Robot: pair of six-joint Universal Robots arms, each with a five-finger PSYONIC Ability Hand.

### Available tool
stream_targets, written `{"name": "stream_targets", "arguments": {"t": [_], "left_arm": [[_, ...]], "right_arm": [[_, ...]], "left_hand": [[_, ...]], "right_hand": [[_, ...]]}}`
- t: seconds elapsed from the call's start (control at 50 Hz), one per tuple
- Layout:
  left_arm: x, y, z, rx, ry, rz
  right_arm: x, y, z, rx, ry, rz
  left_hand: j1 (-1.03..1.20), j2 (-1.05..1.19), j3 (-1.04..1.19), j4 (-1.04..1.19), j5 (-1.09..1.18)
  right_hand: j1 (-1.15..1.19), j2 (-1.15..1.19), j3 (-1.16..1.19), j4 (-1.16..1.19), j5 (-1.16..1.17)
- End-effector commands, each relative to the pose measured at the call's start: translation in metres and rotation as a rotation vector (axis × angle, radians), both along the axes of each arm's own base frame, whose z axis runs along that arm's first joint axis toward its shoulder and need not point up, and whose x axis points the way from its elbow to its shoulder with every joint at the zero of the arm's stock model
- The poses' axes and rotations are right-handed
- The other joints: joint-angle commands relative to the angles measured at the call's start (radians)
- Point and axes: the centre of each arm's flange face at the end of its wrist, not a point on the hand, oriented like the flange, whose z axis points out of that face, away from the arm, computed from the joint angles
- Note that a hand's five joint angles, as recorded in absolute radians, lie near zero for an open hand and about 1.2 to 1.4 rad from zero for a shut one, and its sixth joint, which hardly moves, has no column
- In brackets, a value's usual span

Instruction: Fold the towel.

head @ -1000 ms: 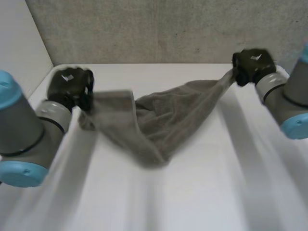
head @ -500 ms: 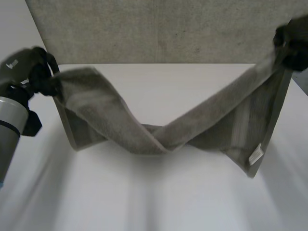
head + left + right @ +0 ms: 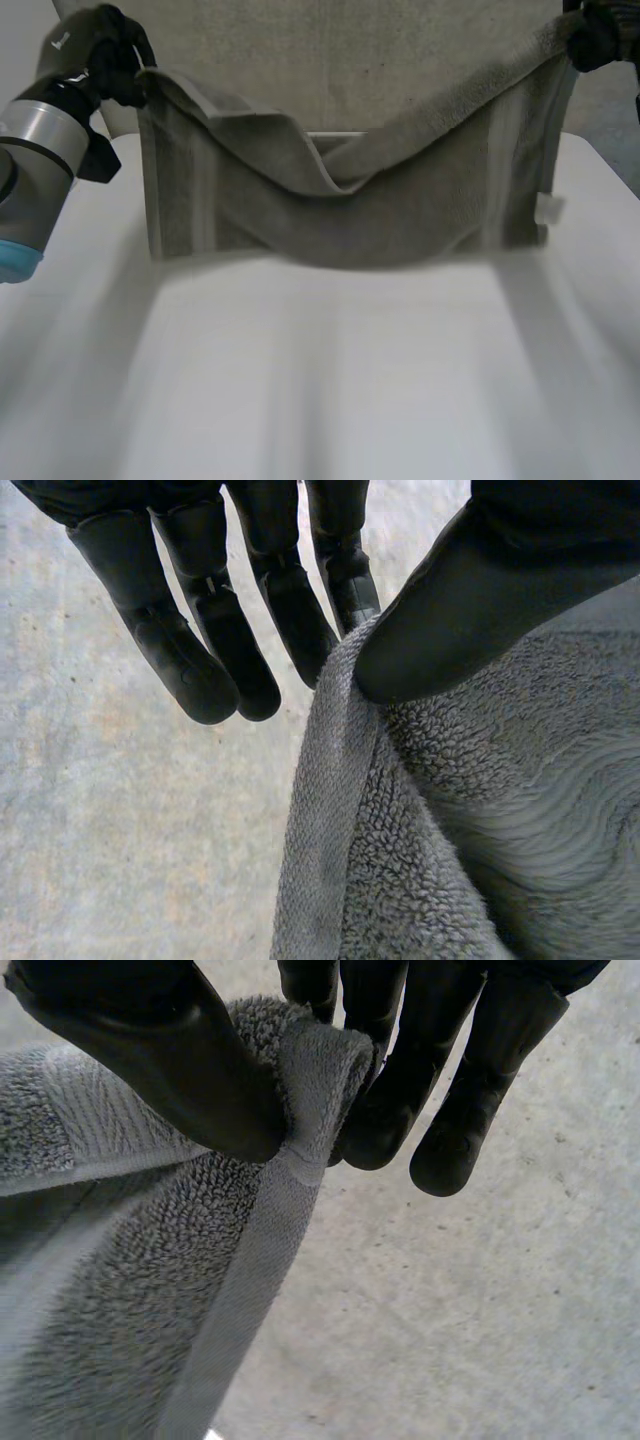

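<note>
— Grey terry towel (image 3: 350, 210): why is it held so high?
— Judged: to spread it flat for folding. It hangs over the white bench (image 3: 320, 380), top edge sagging mid-span.
— Grips?
— Left hand (image 3: 105, 60) pinches one top corner, thumb against fingers; right hand (image 3: 595, 35) pinches the other likewise. The towel hangs below both.

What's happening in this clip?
The robot is holding a grey towel up by its two top corners. The left hand pinches one corner between thumb and fingers, and the right hand pinches the other. The towel hangs spread between them over the white table, its top edge sagging in the middle. No fold has been made yet.
</note>
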Motion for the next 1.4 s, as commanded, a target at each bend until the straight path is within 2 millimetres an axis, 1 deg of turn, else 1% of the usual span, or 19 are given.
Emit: {"name": "stream_targets", "arguments": {"t": [0.02, 0.04, 0.1, 0.14, 0.16, 0.2, 0.22, 0.32, 0.36, 0.44, 0.5, 0.52, 0.56, 0.7, 0.8, 0.86, 0.98, 1.18, 1.4], "left_arm": [[0.012, 0.009, -0.036, 0.102, 0.036, -0.005], [0.012, 0.013, -0.050, 0.141, 0.022, -0.024], [0.014, 0.016, -0.062, 0.171, 0.007, -0.048], [0.022, 0.020, -0.086, 0.216, -0.030, -0.095], [0.022, 0.020, -0.086, 0.216, -0.030, -0.096], [0.025, 0.028, -0.107, 0.234, -0.096, -0.159], [0.025, 0.028, -0.107, 0.234, -0.096, -0.160], [0.029, 0.040, -0.136, 0.198, -0.337, -0.201], [0.032, 0.041, -0.142, 0.187, -0.405, -0.190], [0.039, 0.041, -0.152, 0.156, -0.537, -0.171], [0.042, 0.047, -0.161, 0.122, -0.678, -0.169], [0.042, 0.047, -0.161, 0.122, -0.678, -0.169], [0.040, 0.055, -0.167, 0.114, -0.734, -0.183], [0.034, 0.074, -0.170, 0.074, -0.793, -0.234], [0.031, 0.099, -0.163, -0.022, -0.849, -0.297], [0.030, 0.106, -0.163, -0.046, -0.863, -0.322], [0.034, 0.124, -0.176, -0.084, -0.943, -0.375], [0.041, 0.129, -0.185, -0.115, -1.058, -0.359], [0.041, 0.133, -0.190, -0.149, -1.043, -0.429]], "right_arm": [[-0.004, 0.024, -0.036, 0.269, 0.059, 0.031], [-0.006, 0.026, -0.047, 0.321, 0.093, 0.030], [-0.009, 0.027, -0.061, 0.381, 0.140, 0.023], [-0.024, 0.026, -0.093, 0.475, 0.252, -0.009], [-0.024, 0.026, -0.093, 0.475, 0.253, -0.009], [-0.036, 0.029, -0.115, 0.532, 0.345, -0.027], [-0.036, 0.029, -0.115, 0.532, 0.345, -0.027], [-0.042, 0.040, -0.155, 0.646, 0.414, -0.005], [-0.043, 0.042, -0.163, 0.667, 0.411, 0.009], [-0.041, 0.045, -0.172, 0.676, 0.397, 0.036], [-0.040, 0.051, -0.183, 0.681, 0.390, 0.056], [-0.040, 0.051, -0.183, 0.681, 0.390, 0.056], [-0.040, 0.052, -0.186, 0.680, 0.388, 0.056], [-0.039, 0.053, -0.192, 0.677, 0.387, 0.059], [-0.039, 0.055, -0.195, 0.681, 0.387, 0.060], [-0.039, 0.055, -0.196, 0.683, 0.387, 0.060], [-0.039, 0.057, -0.199, 0.688, 0.386, 0.063], [-0.039, 0.058, -0.201, 0.687, 0.386, 0.063], [-0.039, 0.058, -0.201, 0.688, 0.386, 0.063]], "left_hand": [[-0.068, -0.116, -0.153, -0.128, -0.268], [-0.068, -0.116, -0.153, -0.128, -0.268], [-0.068, -0.116, -0.153, -0.128, -0.268], [-0.068, -0.116, -0.153, -0.128, -0.268], [-0.068, -0.116, -0.153, -0.128, -0.268], [-0.068, -0.116, -0.153, -0.128, -0.268], [-0.068, -0.116, -0.153, -0.128, -0.268], [-0.068, -0.116, -0.153, -0.128, -0.268], [-0.068, -0.116, -0.153, -0.128, -0.268], [-0.152, -0.201, -0.237, -0.212, -0.353], [-0.535, -0.583, -0.620, -0.595, -0.736], [-0.537, -0.585, -0.622, -0.597, -0.737], [-0.867, -0.916, -0.952, -0.927, -1.068], [-1.106, -1.154, -1.191, -1.166, -1.307], [-1.118, -1.167, -1.203, -1.178, -1.319], [-1.118, -1.167, -1.203, -1.178, -1.319], [-1.107, -1.155, -1.192, -1.167, -1.307], [-1.095, -1.143, -1.180, -1.155, -1.295], [-1.016, -1.064, -1.101, -1.076, -1.216]], "right_hand": [[0.060, 0.078, 0.056, 0.051, 0.061], [0.060, 0.078, 0.056, 0.051, 0.061], [0.060, 0.078, 0.056, 0.051, 0.061], [0.060, 0.078, 0.056, 0.051, 0.061], [0.060, 0.078, 0.056, 0.051, 0.061], [0.060, 0.078, 0.056, 0.051, 0.061], [0.060, 0.078, 0.056, 0.051, 0.061], [0.060, 0.078, 0.056, 0.051, 0.061], [0.060, 0.078, 0.056, 0.051, 0.061], [0.060, 0.078, 0.056, 0.051, 0.061], [0.060, 0.078, 0.056, 0.051, 0.061], [0.060, 0.078, 0.056, 0.051, 0.061], [0.060, 0.078, 0.056, 0.051, 0.061], [0.060, 0.078, 0.056, 0.051, 0.061], [0.060, 0.078, 0.056, 0.051, 0.061], [0.060, 0.078, 0.056, 0.051, 0.061], [0.060, 0.078, 0.056, 0.051, 0.061], [0.060, 0.078, 0.056, 0.051, 0.061], [0.060, 0.078, 0.056, 0.051, 0.061]]}}
